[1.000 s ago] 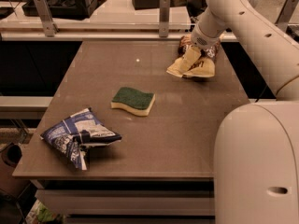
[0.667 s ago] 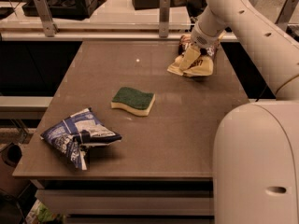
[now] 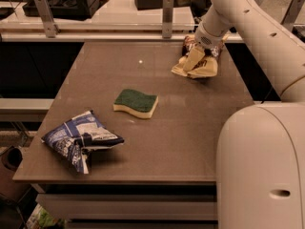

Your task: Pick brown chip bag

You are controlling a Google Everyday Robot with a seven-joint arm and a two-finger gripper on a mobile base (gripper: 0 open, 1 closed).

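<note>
Resting hand (image 3: 197, 60) on brown chip bag (image 3: 206, 71), tabletop (image 3: 190, 128)

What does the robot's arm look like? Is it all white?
Mostly. The arm is smooth, round and white, like fat tubes, with small dark dots along it. A big white shell up close has an oval slot. The gripper, at the table's far right on the chip bag, looks pale tan.
</note>
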